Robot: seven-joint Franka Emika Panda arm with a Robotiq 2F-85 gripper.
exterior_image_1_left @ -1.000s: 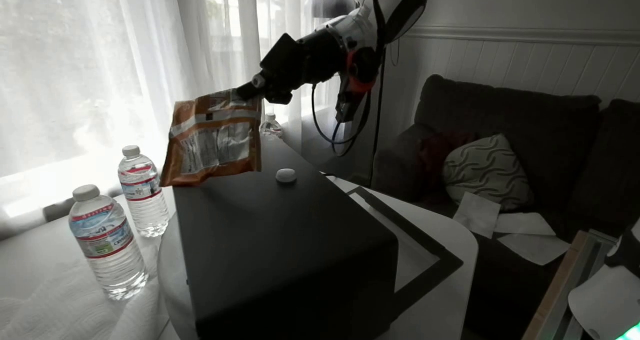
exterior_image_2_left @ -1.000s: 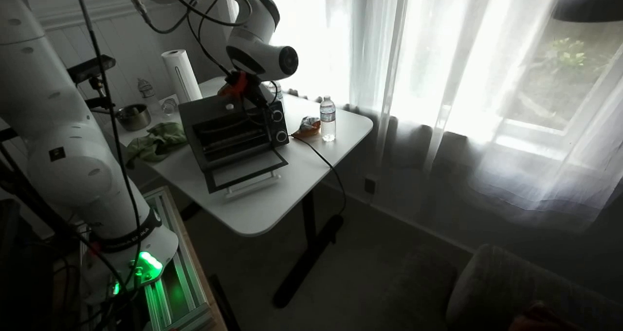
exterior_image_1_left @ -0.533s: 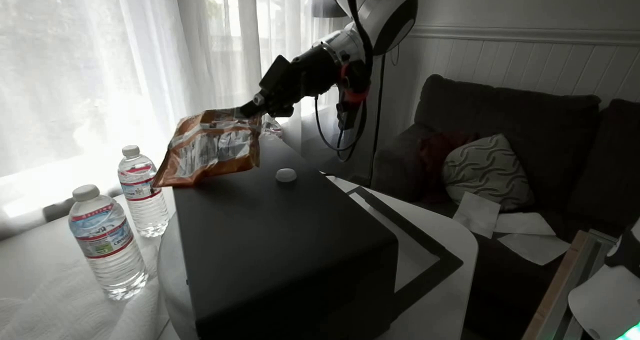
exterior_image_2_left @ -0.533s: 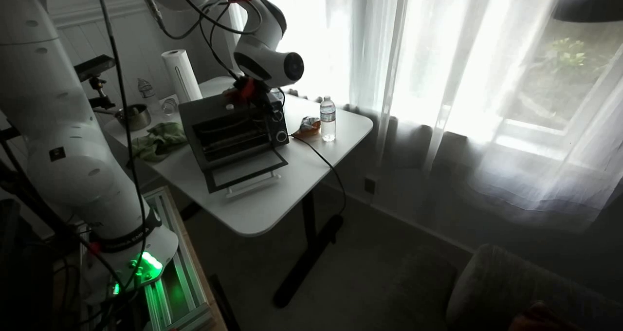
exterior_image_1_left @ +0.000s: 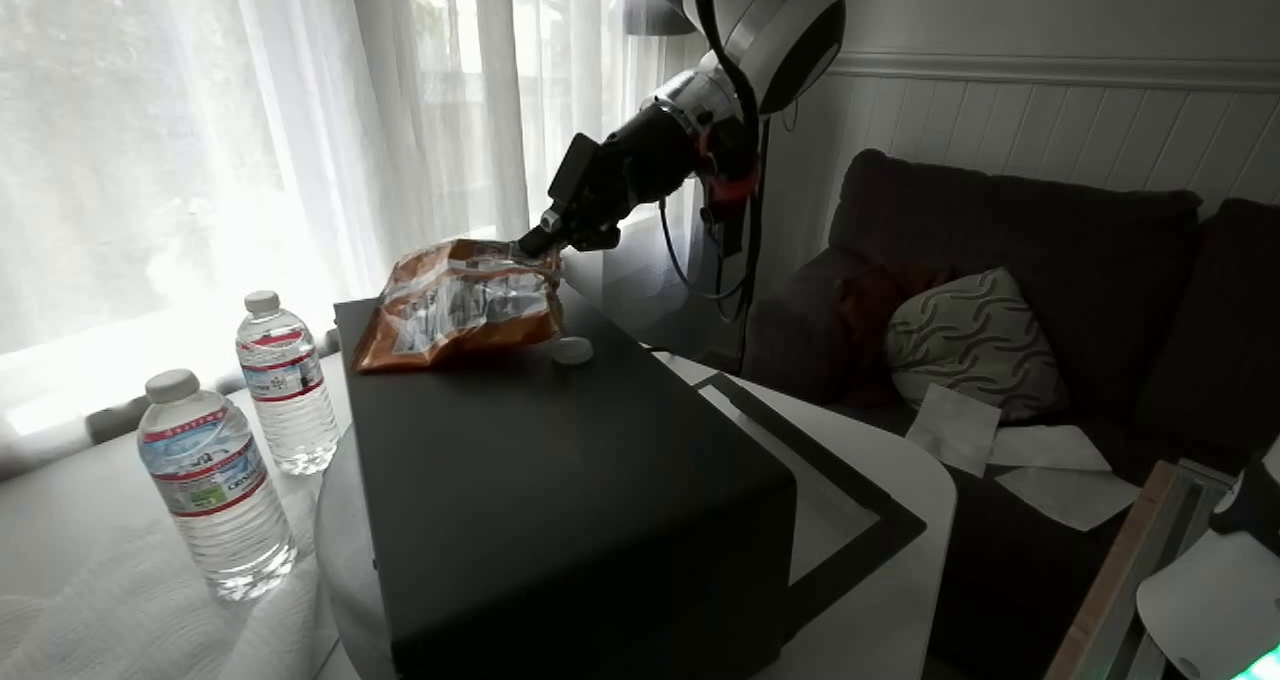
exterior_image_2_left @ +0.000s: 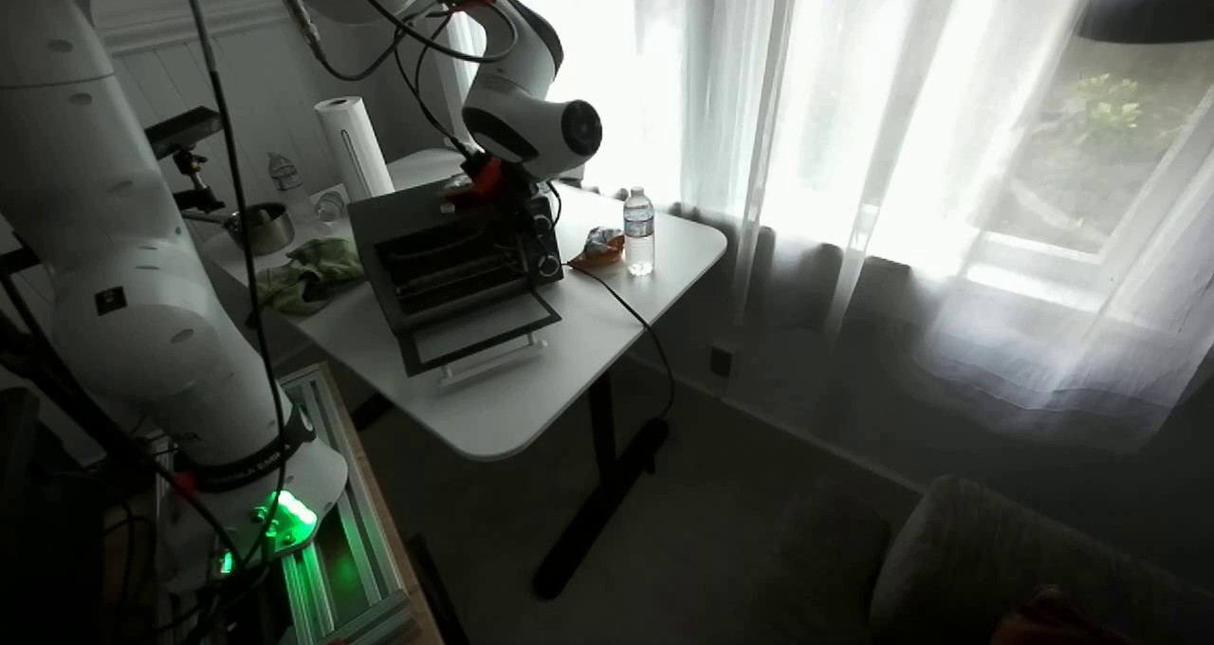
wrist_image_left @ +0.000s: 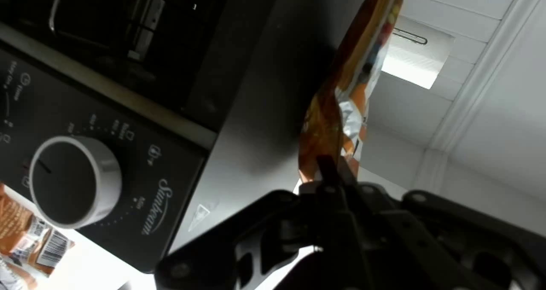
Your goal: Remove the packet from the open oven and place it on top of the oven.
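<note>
The orange packet (exterior_image_1_left: pixel 465 305) with pale printed patches is crumpled and tilted over the oven's flat black top (exterior_image_1_left: pixel 560 460). Its lower edge appears to touch that top in an exterior view. My gripper (exterior_image_1_left: pixel 535 245) is shut on the packet's upper edge. In the wrist view the fingertips of my gripper (wrist_image_left: pixel 337 168) pinch the packet (wrist_image_left: pixel 326 123) just above the oven top (wrist_image_left: pixel 251 140). The oven (exterior_image_2_left: pixel 389 223) stands with its door (exterior_image_2_left: pixel 484 337) hanging open. The packet is plainly visible in that exterior view.
A small white knob (exterior_image_1_left: pixel 573 350) sits on the oven top beside the packet. Water bottles (exterior_image_1_left: pixel 215 485) (exterior_image_2_left: pixel 639 232) stand on the white table. A second orange bag (exterior_image_2_left: pixel 602 247) lies near a bottle. A green cloth (exterior_image_2_left: pixel 313 275) and a pot (exterior_image_2_left: pixel 261 228) lie at the other side.
My gripper has come down and shifted rightward in an exterior view, still holding the packet. The packet has gone from hanging to leaning and bunched against the oven top.
</note>
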